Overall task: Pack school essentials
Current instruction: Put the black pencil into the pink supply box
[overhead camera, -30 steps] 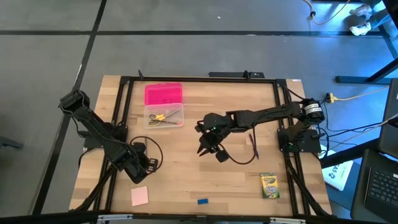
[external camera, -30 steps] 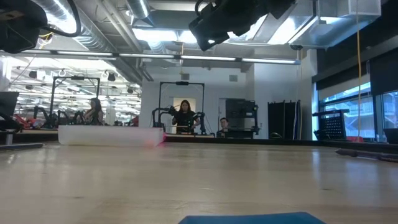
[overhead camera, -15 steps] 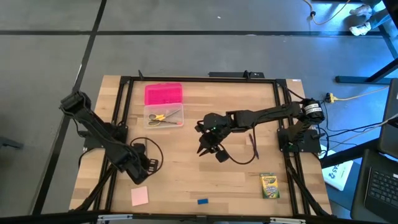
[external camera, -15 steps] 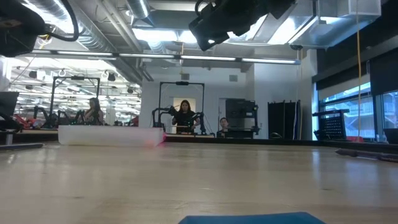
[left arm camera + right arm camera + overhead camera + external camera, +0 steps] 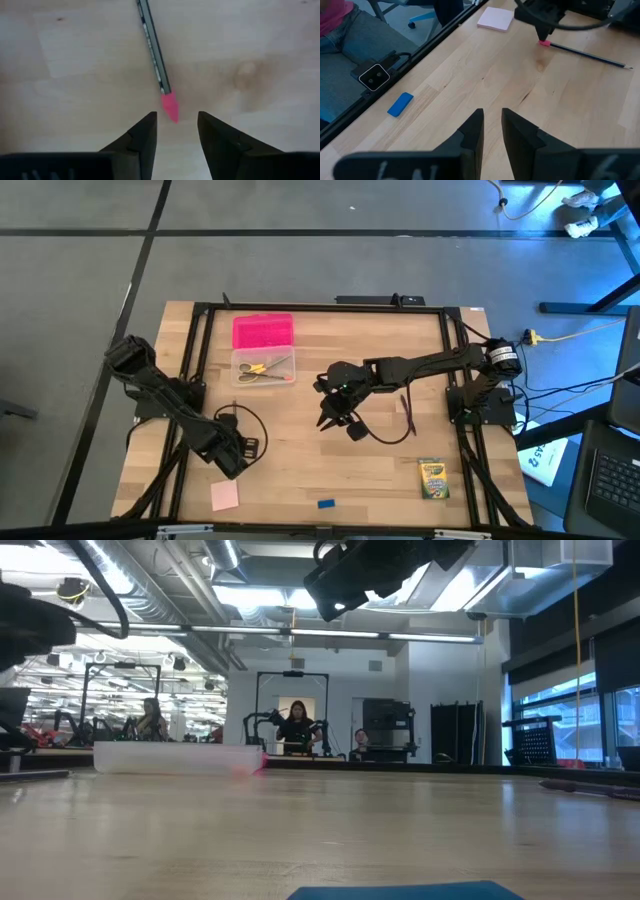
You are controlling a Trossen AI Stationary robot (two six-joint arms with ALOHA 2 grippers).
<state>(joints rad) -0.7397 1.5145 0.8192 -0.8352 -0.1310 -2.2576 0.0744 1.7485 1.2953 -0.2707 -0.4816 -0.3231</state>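
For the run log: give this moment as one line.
left gripper: open, over pencil's pink eraser end | right gripper: idle mid-table | scissors: in clear box | notepad: unpacked

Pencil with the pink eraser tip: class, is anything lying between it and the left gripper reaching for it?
Nothing visible. The left gripper hangs over the pencil with its jaws apart, the pink tip just ahead of the gap, and only bare table around it. The right wrist view also shows no object beside the pencil.
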